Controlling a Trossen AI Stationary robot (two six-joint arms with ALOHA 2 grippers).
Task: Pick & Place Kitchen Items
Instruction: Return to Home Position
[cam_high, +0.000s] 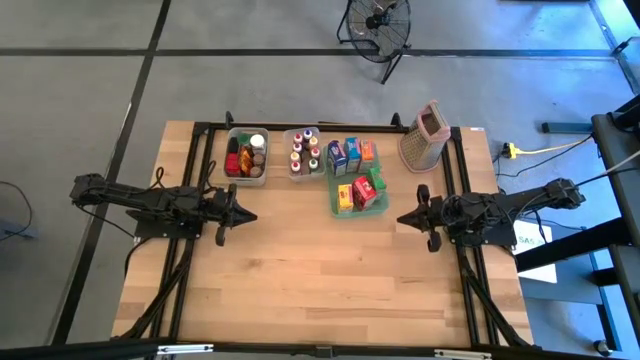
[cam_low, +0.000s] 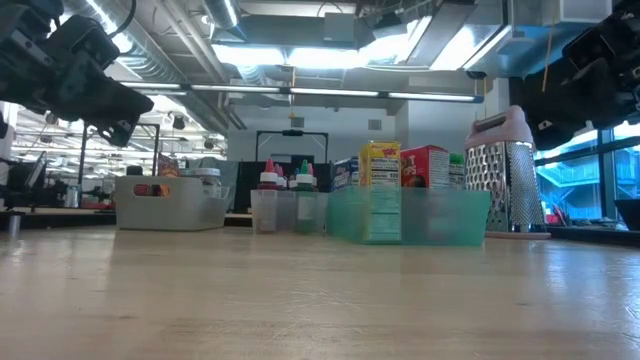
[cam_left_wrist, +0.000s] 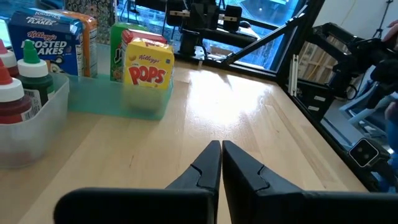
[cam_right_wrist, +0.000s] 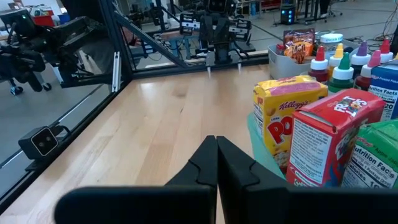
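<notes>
Seen from above, a wooden table (cam_high: 320, 290) fills the lower centre of the frame. At centre left, the left gripper (cam_high: 249, 214) hangs above the boards, pointing right, its fingers pressed together. At centre right, the right gripper (cam_high: 402, 218) mirrors it, pointing left, its fingers likewise pressed together. It sits near the lower right corner of a green tray (cam_high: 358, 212). The two tips face each other, well apart. Beyond them, along the table's far edge at upper centre, three containers stand in a row. The green tray holds the cartons (cam_high: 352, 152), with yellow, red and green ones nearer and blue and orange ones behind. Left of it, a clear bin (cam_high: 288, 172) holds bottles (cam_high: 304, 152) with coloured caps. Left again, a grey bin (cam_high: 229, 165) holds jars and packets (cam_high: 250, 160). Right of the tray stands a grater (cam_high: 424, 137). On the floor past the table, at top centre, is a fan (cam_high: 378, 25).
</notes>
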